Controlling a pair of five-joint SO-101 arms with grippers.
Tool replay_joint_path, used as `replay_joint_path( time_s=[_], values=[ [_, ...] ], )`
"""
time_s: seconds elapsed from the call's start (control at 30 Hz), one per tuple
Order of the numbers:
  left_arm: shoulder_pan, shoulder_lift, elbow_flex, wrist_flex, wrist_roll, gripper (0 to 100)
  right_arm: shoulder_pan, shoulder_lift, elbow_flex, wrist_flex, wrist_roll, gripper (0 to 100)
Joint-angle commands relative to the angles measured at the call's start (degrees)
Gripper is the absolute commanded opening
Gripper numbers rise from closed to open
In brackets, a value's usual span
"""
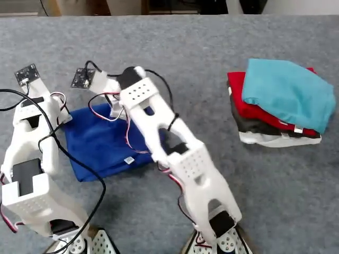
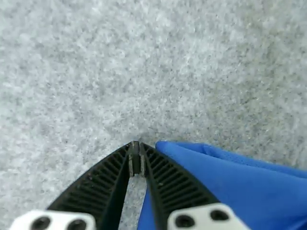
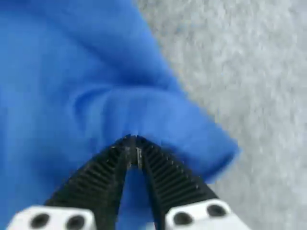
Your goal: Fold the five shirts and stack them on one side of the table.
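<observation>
the blue shirt (image 1: pixel 100 145) lies flat on the left half of the grey table (image 1: pixel 212 53), partly folded into a rough rectangle, with a small white tag (image 1: pixel 128 160) showing at its near edge. both white arms bend over it.

the left tool (image 1: pixel 62 117) sits at the shirt's left side, toward its far corner. in the left wrist view the left tool (image 2: pixel 135 155) is clenched, its ribbed black fingers (image 2: pixel 165 187) meeting at the tips directly on the table (image 2: pixel 144 57). the corner of the blue shirt (image 2: pixel 240 187) lies just beside one finger, touching its outer side and not between the two.

the right tool (image 1: pixel 115 110) is down on the far edge of the shirt, under the bent right arm with its red and black cables (image 1: pixel 127 132). in the right wrist view the right tool (image 3: pixel 133 143) is clenched on the blue shirt (image 3: pixel 62 72), and the cloth puckers into a raised fold around the tips. the shirt's edge runs beside it onto the bare table (image 3: pixel 249 62).

near the right edge of the table stands a stack of four folded shirts, well apart from the arms. the teal shirt (image 1: pixel 288 90) is on top, tilted and overhanging, then the red shirt (image 1: pixel 249 100), the dark shirt (image 1: pixel 249 124), and the white shirt (image 1: pixel 270 140) at the bottom.
</observation>
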Motion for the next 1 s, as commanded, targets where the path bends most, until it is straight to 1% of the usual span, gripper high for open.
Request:
replay_joint_path(
  time_s=[0.0,0.07,0.13,0.2,0.3,0.4,0.5,0.67,0.73,0.77,0.83,0.87,0.97],
  values=[
    [0.35,-0.66,-0.35,-0.62,-0.09,2,3.12,8.84,-14.73,-1.93,-0.35,0.2],
    [0.44,-0.66,-0.44,-0.62,-0.18,2,7.08,14.11,-21.58,-1.23,-0.53,0.2],
    [0.44,-0.66,-0.53,-0.62,-0.26,2,10.15,17.8,-29.14,3.08,-0.62,0.2],
    [0.53,-0.57,-0.79,-0.88,-0.26,2,11.74,20.09,-35.82,9.93,-0.35,0.2],
    [1.76,-0.31,-0.79,-0.97,-0.44,2,11.3,21.76,-43.3,22.15,-0.18,0.2],
    [2.29,-0.31,-0.79,-0.97,-0.53,2,10.33,19.56,-41.27,22.07,-0.53,0.2],
    [2.11,-0.31,-0.79,-0.97,-0.53,2,7.6,16.04,-40.57,22.07,-0.35,0.2],
    [2.11,-0.92,-0.88,-0.62,0.35,2,5.49,6.73,-41.36,21.54,-0.44,0.2],
    [2.02,-2.95,-1.67,0.18,3.34,2,6.2,4.26,-41.1,20.22,-0.53,0.2],
    [2.02,-4.7,-2.73,1.85,4.57,2,6.81,3.74,-41.1,19.34,-0.62,0.2],
    [3.43,-8.4,-5.36,5.63,6.51,2,7.78,4.09,-41.01,16.09,-0.7,0.2],
    [5.19,-10.15,-6.68,7.03,7.3,2,8.13,4.97,-40.75,14.07,-0.88,0.2],
    [10.37,-12.62,-9.05,7.65,8.88,2,9.89,9.01,-38.02,8.0,-2.99,0.2]
  ],
)
